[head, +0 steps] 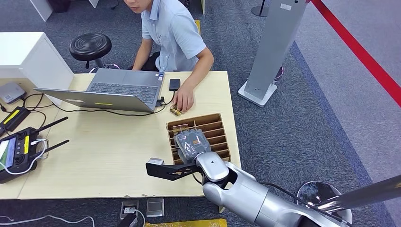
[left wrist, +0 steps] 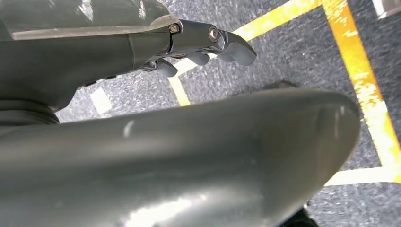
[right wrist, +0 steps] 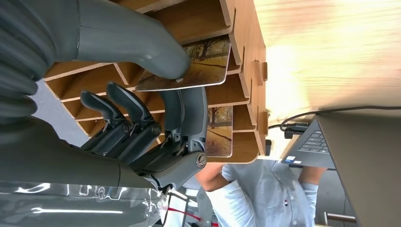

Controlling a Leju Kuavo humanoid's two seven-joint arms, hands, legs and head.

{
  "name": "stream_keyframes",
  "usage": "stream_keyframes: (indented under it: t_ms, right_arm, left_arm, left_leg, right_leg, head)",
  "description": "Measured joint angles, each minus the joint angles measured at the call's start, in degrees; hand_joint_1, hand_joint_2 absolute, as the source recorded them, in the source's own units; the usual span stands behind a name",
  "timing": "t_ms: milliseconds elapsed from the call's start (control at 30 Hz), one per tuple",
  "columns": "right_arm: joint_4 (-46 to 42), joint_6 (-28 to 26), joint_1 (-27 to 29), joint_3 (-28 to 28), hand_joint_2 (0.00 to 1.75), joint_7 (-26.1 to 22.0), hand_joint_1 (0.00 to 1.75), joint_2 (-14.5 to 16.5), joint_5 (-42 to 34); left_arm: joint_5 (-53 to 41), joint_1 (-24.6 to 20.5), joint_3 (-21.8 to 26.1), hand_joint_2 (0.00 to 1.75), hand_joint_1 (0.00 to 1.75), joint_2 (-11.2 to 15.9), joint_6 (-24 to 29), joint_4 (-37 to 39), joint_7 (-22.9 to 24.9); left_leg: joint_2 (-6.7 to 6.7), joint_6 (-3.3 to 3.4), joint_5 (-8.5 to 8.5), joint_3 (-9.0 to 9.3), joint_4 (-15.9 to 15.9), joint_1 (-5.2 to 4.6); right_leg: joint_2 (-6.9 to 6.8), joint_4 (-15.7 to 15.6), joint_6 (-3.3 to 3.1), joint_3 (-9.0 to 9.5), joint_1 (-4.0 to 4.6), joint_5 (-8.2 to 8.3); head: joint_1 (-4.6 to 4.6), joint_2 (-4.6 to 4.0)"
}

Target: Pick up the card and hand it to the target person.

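1. Pinching one card between thumb and fingers, the right robot hand works over the wooden slotted rack, which sits on the tabletop near its right edge.
2. Cards counted in the right wrist view: two. The pinched card lies in a rack slot; a second card sits in a neighbouring slot. Both carry an autumn tree picture; no writing is legible.
3. The left robot hand hangs above grey carpet with yellow floor lines, fingers curled and holding nothing.
4. One person sits at the far side, one hand beside one laptop and one small black box on a cable.
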Motion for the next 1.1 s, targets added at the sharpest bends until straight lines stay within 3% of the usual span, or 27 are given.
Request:
stream_keyframes:
  t_ms: [400, 600, 767, 967, 1100]
  right_arm:
    - [-2.33, -1.8, -1.13, -2.01, 1.75, 2.7, 1.71, -0.87, -4.5]
    - [-10.97, 0.68, -2.42, -5.77, 1.75, 8.27, 1.71, -4.32, -9.75]
    - [-18.97, 1.19, -2.62, -8.55, 1.75, 9.92, 1.71, -7.31, -10.64]
    - [-23.16, 2.34, -2.48, -9.55, 1.75, 8.6, 1.71, -9.0, -12.02]
    - [-22.18, -2.3, -2.41, -9.54, 1.75, 4.63, 1.71, -9.05, -8.23]
  left_arm:
    - [1.31, 0.56, 0.02, 0.0, 0.0, 0.0, 0.31, 0.0, -0.53]
    - [1.51, 1.46, 0.02, 0.0, 0.0, 0.02, 0.88, 0.0, -1.47]
    - [1.72, 1.8, 0.02, 0.0, 0.0, 0.02, 0.86, 0.0, -1.72]
    - [1.53, 1.66, 0.02, 0.0, 0.0, 0.02, 0.6, 0.0, -1.52]
    - [1.03, 1.38, 0.02, 0.0, 0.0, -0.09, 0.14, 0.0, -1.39]
  left_leg:
    - [0.0, 0.0, 0.0, 0.02, 0.0, 0.0]
    - [0.01, 0.0, 0.0, 0.03, 0.01, 0.0]
    - [0.01, 0.0, 0.0, 0.03, 0.02, 0.0]
    - [0.01, 0.0, 0.0, 0.03, 0.01, 0.0]
    - [0.0, 0.0, 0.0, 0.02, 0.01, 0.0]
  right_leg:
    - [0.0, 0.0, 0.0, -0.01, 0.0, 0.0]
    - [0.01, -0.01, 0.0, -0.01, 0.0, 0.01]
    - [0.01, -0.01, 0.0, -0.01, 0.0, 0.01]
    - [0.01, -0.01, 0.0, 0.0, 0.0, 0.01]
    - [0.01, 0.0, 0.0, 0.0, 0.0, 0.01]
  head:
    - [-0.02, 0.0]
    - [0.02, 0.0]
    - [-0.02, 0.0]
    - [-0.05, 0.0]
    - [-0.04, 0.0]
